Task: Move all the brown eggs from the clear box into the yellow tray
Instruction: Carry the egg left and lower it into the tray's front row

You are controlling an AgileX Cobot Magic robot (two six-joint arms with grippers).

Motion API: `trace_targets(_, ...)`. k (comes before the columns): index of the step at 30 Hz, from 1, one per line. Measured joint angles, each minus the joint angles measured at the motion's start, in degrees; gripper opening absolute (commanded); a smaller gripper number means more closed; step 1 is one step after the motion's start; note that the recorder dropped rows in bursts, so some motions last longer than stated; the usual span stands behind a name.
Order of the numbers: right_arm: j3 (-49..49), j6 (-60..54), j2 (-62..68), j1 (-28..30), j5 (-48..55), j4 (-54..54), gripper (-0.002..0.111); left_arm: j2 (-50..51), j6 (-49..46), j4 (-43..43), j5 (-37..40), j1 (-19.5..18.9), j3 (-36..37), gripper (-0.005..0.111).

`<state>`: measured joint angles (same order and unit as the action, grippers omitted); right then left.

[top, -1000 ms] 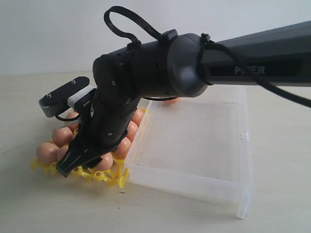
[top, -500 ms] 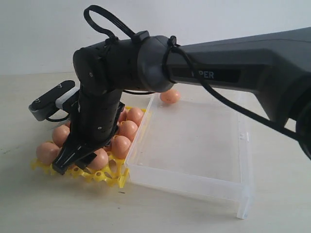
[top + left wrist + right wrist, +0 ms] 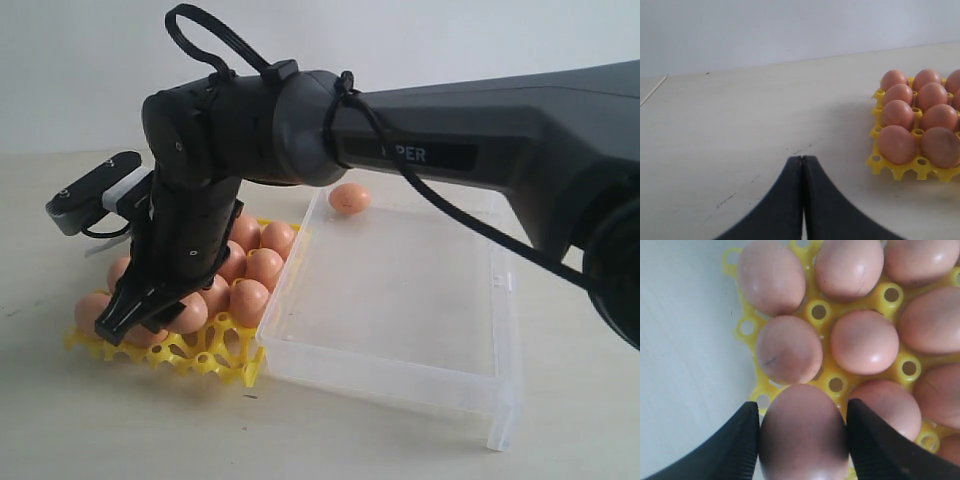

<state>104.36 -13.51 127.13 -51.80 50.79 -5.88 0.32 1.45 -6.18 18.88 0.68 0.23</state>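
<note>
My right gripper (image 3: 803, 410) is shut on a brown egg (image 3: 802, 442), held over the edge of the yellow tray (image 3: 823, 368). In the exterior view this gripper (image 3: 125, 322) hangs low over the near left part of the yellow tray (image 3: 215, 358), which holds several brown eggs (image 3: 249, 300). One brown egg (image 3: 349, 198) lies at the far corner of the clear box (image 3: 390, 375). My left gripper (image 3: 803, 159) is shut and empty, above bare table to one side of the tray (image 3: 890, 169). I cannot tell whether the held egg rests in a cup.
The right arm (image 3: 450, 150) stretches across the box from the right and hides part of the tray. The clear box stands right beside the tray. Pale tabletop (image 3: 100, 430) surrounds both.
The right arm has swung left, carrying its gripper from the tray's near middle to its near left part. The egg in the box's far corner has come into view.
</note>
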Motion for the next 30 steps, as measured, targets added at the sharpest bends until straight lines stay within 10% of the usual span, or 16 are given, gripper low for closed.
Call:
trace_targets(11, 0.0, 0.0, 0.0, 0.0, -0.9, -1.4, 0.001, 0.0, 0.0, 0.0, 0.0, 0.0, 0.0, 0.0)
trace_targets(19, 0.0, 0.1, 0.0, 0.0, -0.9, -1.5, 0.047, 0.0, 0.0, 0.0, 0.0, 0.0, 0.0, 0.0)
trace_targets(30, 0.0, 0.1, 0.0, 0.0, -1.4, -1.5, 0.057, 0.0, 0.0, 0.0, 0.0, 0.0, 0.0, 0.0)
